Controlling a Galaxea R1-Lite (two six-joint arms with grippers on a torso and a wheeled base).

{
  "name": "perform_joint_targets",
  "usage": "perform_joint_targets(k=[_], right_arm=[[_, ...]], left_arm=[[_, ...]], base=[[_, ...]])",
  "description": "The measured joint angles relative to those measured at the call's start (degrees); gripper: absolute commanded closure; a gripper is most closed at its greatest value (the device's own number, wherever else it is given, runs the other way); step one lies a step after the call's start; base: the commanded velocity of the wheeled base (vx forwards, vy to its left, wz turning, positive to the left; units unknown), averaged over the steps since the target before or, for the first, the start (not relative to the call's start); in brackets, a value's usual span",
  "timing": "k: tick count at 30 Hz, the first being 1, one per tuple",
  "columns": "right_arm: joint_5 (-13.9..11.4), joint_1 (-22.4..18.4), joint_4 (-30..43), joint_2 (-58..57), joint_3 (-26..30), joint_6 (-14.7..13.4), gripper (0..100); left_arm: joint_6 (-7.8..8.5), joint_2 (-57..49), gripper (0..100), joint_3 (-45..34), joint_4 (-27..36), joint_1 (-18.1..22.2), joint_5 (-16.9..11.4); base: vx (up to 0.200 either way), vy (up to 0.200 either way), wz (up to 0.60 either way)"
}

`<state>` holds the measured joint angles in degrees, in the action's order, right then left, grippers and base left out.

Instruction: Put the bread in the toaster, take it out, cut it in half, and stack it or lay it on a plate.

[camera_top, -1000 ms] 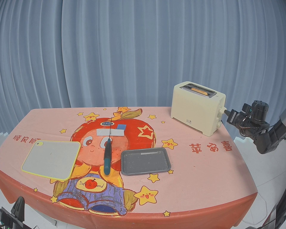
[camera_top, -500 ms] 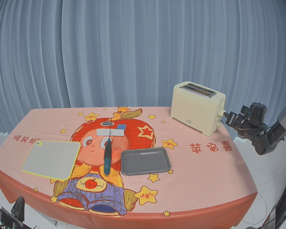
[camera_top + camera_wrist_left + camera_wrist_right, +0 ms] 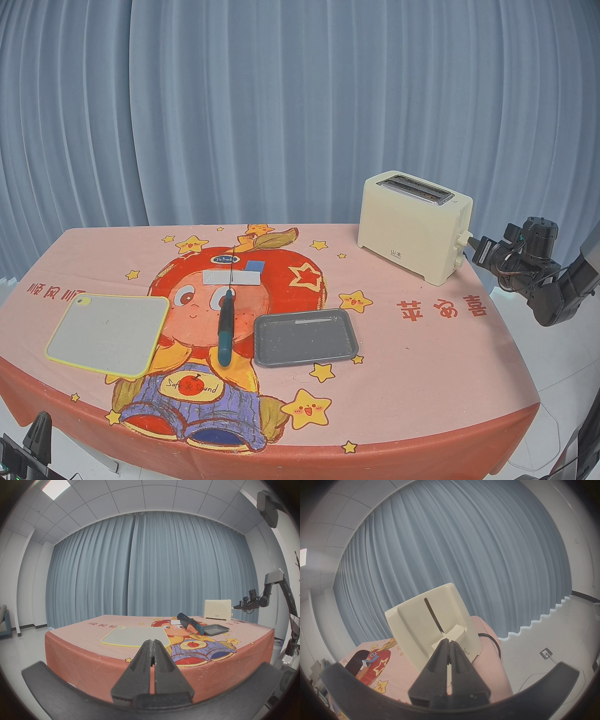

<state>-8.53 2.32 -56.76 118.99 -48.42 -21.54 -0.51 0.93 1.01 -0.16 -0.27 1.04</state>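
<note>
The bread is down inside the toaster [image 3: 412, 228]; only a faint tan strip in its top slot [image 3: 417, 189] hints at it. The cream toaster stands at the table's far right corner, with a small dark printed mark low on its long side. The lever [image 3: 453, 633] sits near the lower end of its track on the end wall. The right gripper [image 3: 449, 645] touches the lever with its tip, fingers pressed together and holding nothing. The grey tray [image 3: 305, 337] lies near the middle of the table, well apart from the toaster. Just to its left, a teal-handled knife [image 3: 225, 328] lies with its blade across a white strip [image 3: 231, 277]. Farther left is a yellow-rimmed cutting board [image 3: 107, 334]. The pink tablecloth [image 3: 406, 375] shows a cartoon apple figure with small labels, stars, and red characters at both sides. The left gripper [image 3: 153, 655] hangs low off the table's near edge, fingers closed together and bare.
</note>
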Motion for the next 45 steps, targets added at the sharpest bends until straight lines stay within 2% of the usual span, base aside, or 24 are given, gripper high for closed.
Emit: perform_joint_targets(k=[20, 29, 31, 34, 35, 40, 42, 45], right_arm=[[0.0, 0.24, -0.39, 0.2, 0.27, 0.83, 100], [0.9, 0.32, -0.46, -2.76, 0.35, 1.8, 100], [0.93, 0.27, -0.63, -4.24, 0.74, 3.05, 100], [0.93, 0.07, -1.43, -6.95, 2.08, 7.12, 100], [0.93, -0.01, -2.39, -8.02, 2.8, 8.85, 100], [0.49, -0.43, -10.65, -11.33, 5.75, 13.89, 100], [-0.6, -0.54, -15.69, -12.08, 7.16, 16.08, 100], [-4.3, -0.91, -24.06, -12.79, 10.67, 19.91, 100]], left_arm=[[0.0, 0.0, 100, 0.0, 0.0, 0.0, 0.0], [0.0, 0.0, 100, 0.0, 0.0, 0.0, 0.0], [0.0, 0.0, 100, 0.0, 0.0, 0.0, 0.0], [0.0, 0.0, 100, 0.0, 0.0, 0.0, 0.0], [0.0, 0.0, 100, 0.0, 0.0, 0.0, -0.02], [0.0, 0.0, 100, 0.0, 0.0, 0.0, 0.0], [0.0, 0.0, 100, 0.0, 0.0, 0.0, 0.0], [0.0, 0.0, 100, 0.0, 0.0, 0.0, 0.0]], base=[[0.0, 0.0, 0.0], [0.0, 0.0, 0.0], [0.0, 0.0, 0.0], [0.0, 0.0, 0.0], [0.0, 0.0, 0.0], [0.0, 0.0, 0.0], [0.0, 0.0, 0.0], [0.0, 0.0, 0.0]])
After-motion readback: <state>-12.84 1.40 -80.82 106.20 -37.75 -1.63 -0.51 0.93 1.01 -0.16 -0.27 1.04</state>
